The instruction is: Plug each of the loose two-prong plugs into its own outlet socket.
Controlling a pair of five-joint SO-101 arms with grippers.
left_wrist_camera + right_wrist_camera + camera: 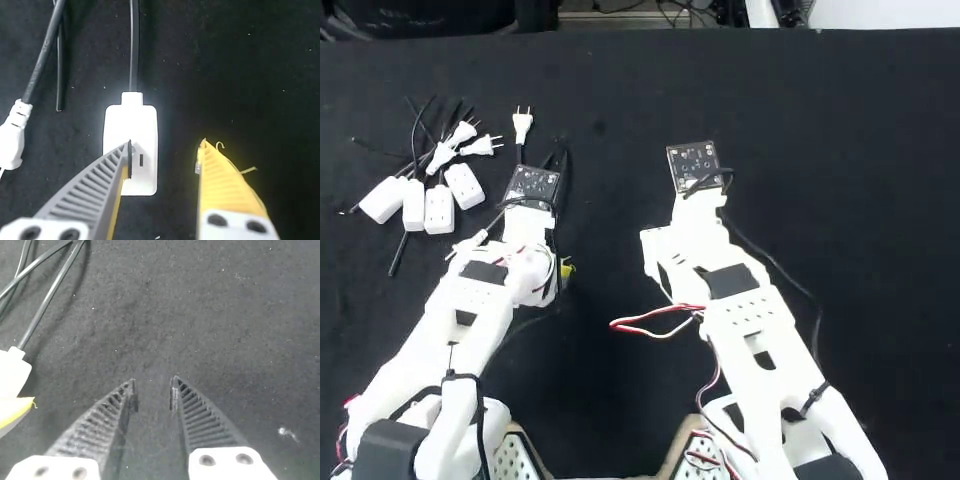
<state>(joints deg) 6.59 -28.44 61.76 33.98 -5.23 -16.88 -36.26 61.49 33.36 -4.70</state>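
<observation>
My left gripper is open low over the black cloth. Its grey finger overlaps a white outlet socket whose black cord runs away from it, and the yellow finger stands off to the socket's side. A white two-prong plug lies a little beyond. In the high view this gripper sits just below a loose plug. More plugs and several sockets lie at the far left. My right gripper is open over bare cloth, at table centre.
Black cords fan out behind the sockets at the back left. The right wrist view catches the socket's end and the other arm's yellow fingertip. Black cloth covers the table's right half.
</observation>
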